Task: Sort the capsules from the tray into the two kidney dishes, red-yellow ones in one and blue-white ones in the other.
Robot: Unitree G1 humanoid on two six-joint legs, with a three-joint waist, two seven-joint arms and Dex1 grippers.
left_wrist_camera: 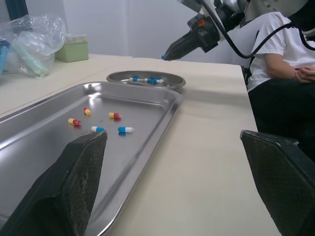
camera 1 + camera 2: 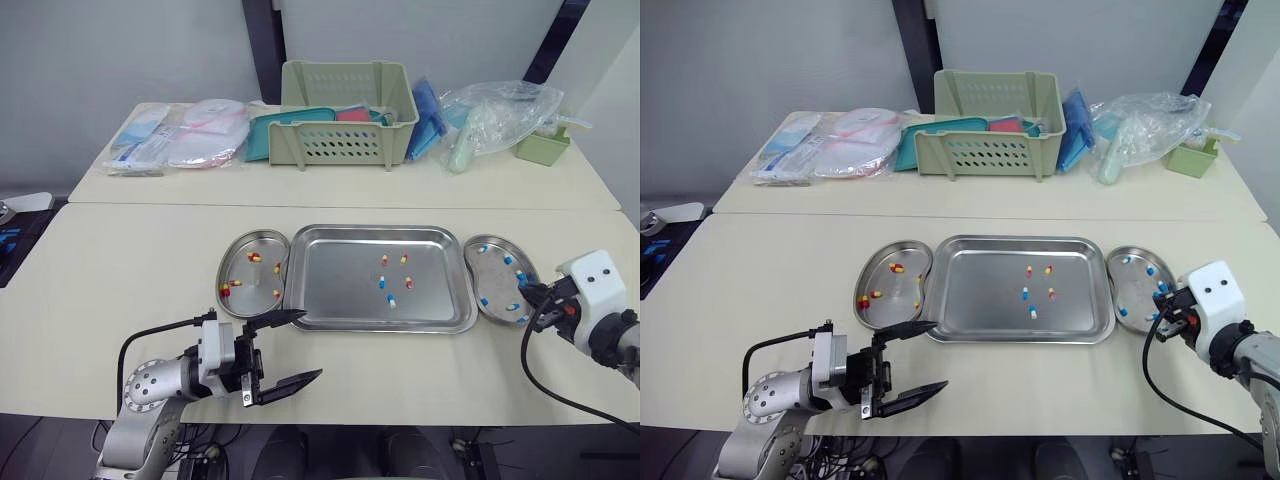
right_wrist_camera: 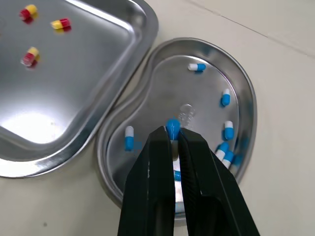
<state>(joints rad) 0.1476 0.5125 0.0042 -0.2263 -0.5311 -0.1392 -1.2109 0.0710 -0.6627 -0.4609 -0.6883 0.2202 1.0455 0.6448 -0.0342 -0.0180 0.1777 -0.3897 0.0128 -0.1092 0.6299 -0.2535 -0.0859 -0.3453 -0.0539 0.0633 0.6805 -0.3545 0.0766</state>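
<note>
Holding a blue-white capsule (image 3: 172, 127) pinched at its fingertips, my right gripper (image 3: 173, 133) hangs over the right dish (image 3: 248, 91), which has several more blue-white pills scattered in it. My left gripper (image 2: 308, 345) is spread wide with nothing between its fingers, low over the table (image 2: 120, 300) by the front left corner of the tray (image 2: 380, 232). I count three red-yellow capsules (image 2: 384, 260) and two blue-white ones in the tray. The left dish (image 2: 250, 300) beside it holds red-yellow ones.
</note>
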